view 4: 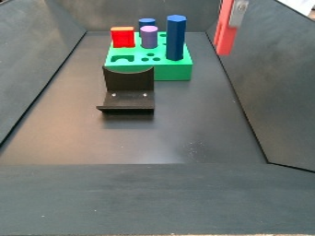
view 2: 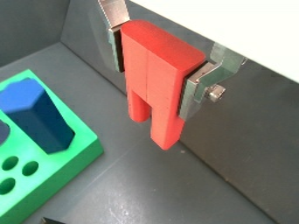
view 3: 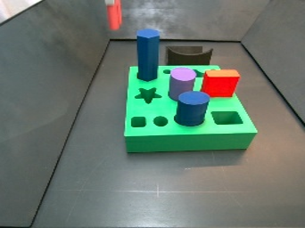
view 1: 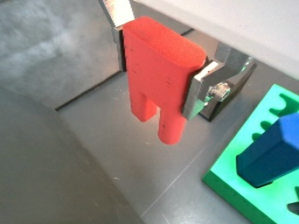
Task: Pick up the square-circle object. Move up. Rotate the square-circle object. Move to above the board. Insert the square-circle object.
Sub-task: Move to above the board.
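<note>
My gripper point(view 1: 163, 66) is shut on the square-circle object point(view 1: 158, 74), a salmon-red slab whose notched, two-legged end hangs down. In both wrist views the silver fingers point(view 2: 197, 87) press its two sides. The object point(view 4: 226, 26) hangs high above the floor near a wall, away from the board point(view 4: 154, 66). In a side view it shows only at the upper edge point(view 3: 114, 13), behind and to the left of the green board point(view 3: 191, 134). An edge of the board point(view 1: 251, 188) lies below and beside the slab.
On the board stand a tall blue peg point(view 3: 146, 55), a lilac cylinder point(view 3: 183, 83), a bright red cube point(view 3: 222, 83) and a dark blue cylinder point(view 3: 192, 108). The fixture point(view 4: 128, 88) sits on the floor next to the board. Dark walls enclose the floor.
</note>
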